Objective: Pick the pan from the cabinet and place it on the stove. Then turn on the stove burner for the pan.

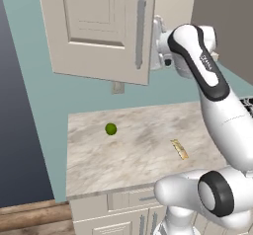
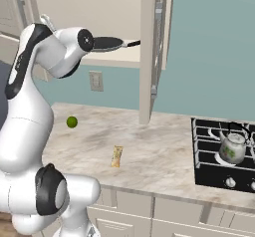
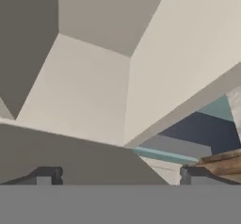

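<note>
Matt cream painted panelled wall cabinet (image 1: 99,26) with brushed silver metal bar handle (image 1: 140,30), smooth dark grey matt metal pan (image 2: 107,43), polished beige veined marble bench (image 2: 149,151), glossy black gas stove (image 2: 224,154), shiny white green-patterned kettle (image 2: 232,148), glossy white plastic arm (image 2: 30,121)
</note>
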Controlling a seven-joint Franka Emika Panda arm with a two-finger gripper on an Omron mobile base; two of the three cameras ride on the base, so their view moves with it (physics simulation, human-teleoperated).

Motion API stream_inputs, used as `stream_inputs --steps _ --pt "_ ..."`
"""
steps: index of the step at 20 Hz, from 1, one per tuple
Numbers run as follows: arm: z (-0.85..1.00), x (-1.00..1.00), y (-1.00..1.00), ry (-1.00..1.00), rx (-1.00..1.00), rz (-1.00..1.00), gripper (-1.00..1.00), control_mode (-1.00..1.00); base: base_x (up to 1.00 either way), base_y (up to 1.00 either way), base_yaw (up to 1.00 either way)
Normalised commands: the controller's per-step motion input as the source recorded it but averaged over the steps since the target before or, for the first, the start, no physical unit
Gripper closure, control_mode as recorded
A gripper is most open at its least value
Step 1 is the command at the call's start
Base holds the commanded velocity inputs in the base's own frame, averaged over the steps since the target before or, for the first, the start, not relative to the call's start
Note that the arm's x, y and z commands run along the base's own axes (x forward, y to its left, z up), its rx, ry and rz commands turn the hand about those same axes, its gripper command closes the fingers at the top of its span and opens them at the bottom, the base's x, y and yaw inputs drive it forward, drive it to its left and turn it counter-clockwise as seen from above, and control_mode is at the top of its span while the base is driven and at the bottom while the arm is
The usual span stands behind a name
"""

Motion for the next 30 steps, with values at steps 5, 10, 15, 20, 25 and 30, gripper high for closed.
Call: stream_inputs --steps 5,10,15,20,25,30 --pt "0.00 -0.81 0.69 -0.02 -0.01 0.16 -1.00 -1.00 0.00 0.00 0.00" --pt "0.00 -0.85 0.79 -0.04 -0.05 0.14 -1.00 -1.00 0.00 0.00 0.00" --pt "0.00 -0.87 0.79 -0.07 -0.07 0.12 -1.00 -1.00 0.00 0.00 0.00" --pt "0.00 -0.69 0.81 -0.04 -0.06 0.09 -1.00 -1.00 0.00 0.00 0.00" --pt "-0.01 -0.30 0.86 -0.01 -0.04 0.06 -1.00 -1.00 0.00 0.00 0.00" --pt "-0.04 0.00 0.82 0.01 -0.02 0.03 -1.00 -1.00 0.00 0.00 0.00"
